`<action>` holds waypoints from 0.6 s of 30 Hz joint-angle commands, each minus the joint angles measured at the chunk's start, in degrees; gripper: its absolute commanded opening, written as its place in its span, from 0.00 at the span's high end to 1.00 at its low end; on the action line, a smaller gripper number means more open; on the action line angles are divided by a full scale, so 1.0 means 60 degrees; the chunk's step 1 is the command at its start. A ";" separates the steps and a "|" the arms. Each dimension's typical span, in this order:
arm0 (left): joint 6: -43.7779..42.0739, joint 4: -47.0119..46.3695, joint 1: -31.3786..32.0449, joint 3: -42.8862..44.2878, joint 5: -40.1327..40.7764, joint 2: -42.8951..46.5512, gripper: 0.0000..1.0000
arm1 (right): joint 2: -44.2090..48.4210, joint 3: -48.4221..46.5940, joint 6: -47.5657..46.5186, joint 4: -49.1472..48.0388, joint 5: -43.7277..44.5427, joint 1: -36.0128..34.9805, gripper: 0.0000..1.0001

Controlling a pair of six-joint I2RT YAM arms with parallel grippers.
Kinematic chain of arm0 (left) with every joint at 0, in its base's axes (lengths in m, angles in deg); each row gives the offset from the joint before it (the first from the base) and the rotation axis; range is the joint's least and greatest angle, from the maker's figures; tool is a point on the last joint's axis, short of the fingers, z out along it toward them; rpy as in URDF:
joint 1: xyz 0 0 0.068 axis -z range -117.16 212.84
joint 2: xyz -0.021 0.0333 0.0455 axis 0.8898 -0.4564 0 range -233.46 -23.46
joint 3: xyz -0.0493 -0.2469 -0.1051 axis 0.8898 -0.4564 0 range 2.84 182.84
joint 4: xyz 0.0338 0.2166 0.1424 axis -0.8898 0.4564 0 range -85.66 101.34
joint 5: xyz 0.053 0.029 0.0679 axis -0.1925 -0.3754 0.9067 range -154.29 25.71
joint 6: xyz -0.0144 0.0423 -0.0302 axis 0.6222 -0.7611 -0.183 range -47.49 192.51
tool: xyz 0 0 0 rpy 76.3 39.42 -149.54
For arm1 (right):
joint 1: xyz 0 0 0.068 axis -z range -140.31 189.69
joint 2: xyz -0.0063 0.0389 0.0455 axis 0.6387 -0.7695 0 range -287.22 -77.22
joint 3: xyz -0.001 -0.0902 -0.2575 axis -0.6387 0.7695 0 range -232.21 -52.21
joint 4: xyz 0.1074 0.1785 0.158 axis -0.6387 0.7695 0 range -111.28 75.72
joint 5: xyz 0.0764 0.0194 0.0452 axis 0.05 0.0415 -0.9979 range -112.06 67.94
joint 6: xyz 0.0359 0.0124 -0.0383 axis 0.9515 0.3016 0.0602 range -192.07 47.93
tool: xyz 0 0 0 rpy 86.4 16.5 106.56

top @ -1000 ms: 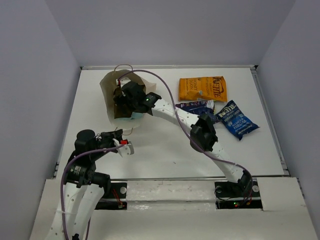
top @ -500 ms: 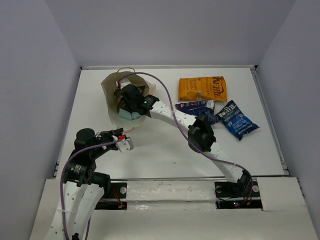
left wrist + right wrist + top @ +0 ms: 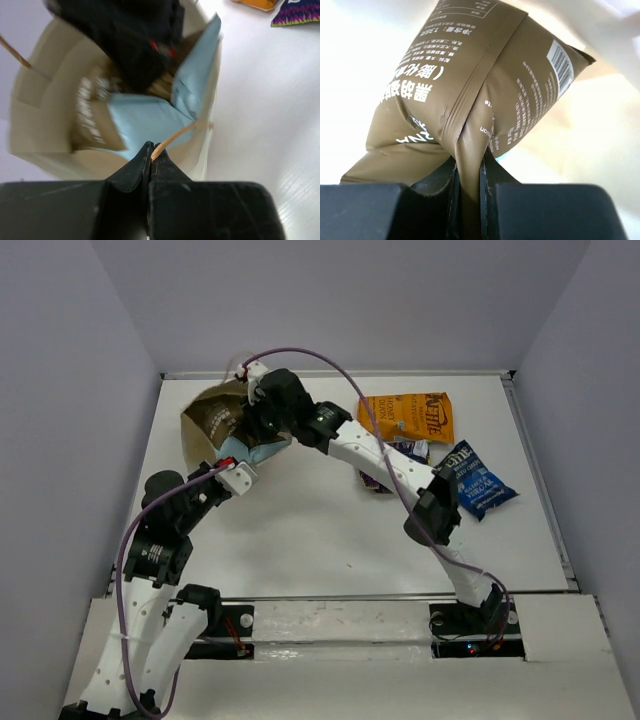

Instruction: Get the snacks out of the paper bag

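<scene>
Right hand [image 3: 468, 169] is squeezed shut on the brown packet [image 3: 470, 75], inside the paper bag [image 3: 192, 428] at the upper left of the top view. Left hand [image 3: 150, 156] pinches the bag's brown handle [image 3: 181, 133]. Next, I think, the packet must come up and out while the bag is held down.

Cameras: one overhead, two wrist-mounted.
Top view looks down from behind the arm bases [image 3: 470, 620] over the whole table [image 3: 300, 540]. Left wrist faces the mouth of the paper bag [image 3: 30, 120] at close range; right wrist sits tight on the brown packet [image 3: 470, 90]. All share the bag.
</scene>
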State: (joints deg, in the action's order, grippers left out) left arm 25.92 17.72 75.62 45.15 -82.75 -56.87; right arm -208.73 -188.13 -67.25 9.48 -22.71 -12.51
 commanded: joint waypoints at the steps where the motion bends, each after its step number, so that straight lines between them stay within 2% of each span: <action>1: 0.0879 -0.0737 0.0039 0.0551 0.0775 -0.0246 1.00 | 0.1980 -0.0315 0.1669 -0.3160 -0.2071 0.0570 0.99; 3: 0.0967 -0.0723 0.0039 0.0712 0.0908 -0.0379 1.00 | 0.2097 -0.0316 0.2372 -0.3645 -0.2527 0.0935 0.99; 6: 0.1128 -0.0678 0.0039 0.1020 0.1055 -0.0599 1.00 | 0.2142 -0.0345 0.4798 -0.4712 -0.3830 0.2046 0.99; 8: 0.1245 -0.0809 0.0039 0.1166 0.1142 -0.0643 1.00 | 0.2098 -0.0505 0.5202 -0.4966 -0.4590 0.2312 0.99; 12: 0.1771 -0.1147 0.0039 0.1430 0.1655 -0.0687 1.00 | 0.2740 -0.0158 0.3743 -0.4543 -0.5545 0.2518 0.99; 15: 0.2036 -0.1366 0.0039 0.1796 0.1831 -0.0775 1.00 | 0.3210 0.0167 0.3474 -0.3825 -0.6307 0.3089 0.99; 16: 0.2182 -0.1570 0.0024 0.1884 0.1846 -0.0789 1.00 | 0.3559 0.0574 0.3402 -0.3650 -0.6396 0.3250 0.99; 18: 0.2257 -0.1849 0.0039 0.2089 0.1788 -0.0789 1.00 | 0.4449 0.1320 0.2674 -0.3151 -0.5565 0.3485 0.99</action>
State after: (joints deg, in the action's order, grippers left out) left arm 36.17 12.87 75.60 53.72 -73.16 -61.96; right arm -192.79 -184.28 -45.57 -10.08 -54.47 7.01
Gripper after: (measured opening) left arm 0.077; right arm 0.200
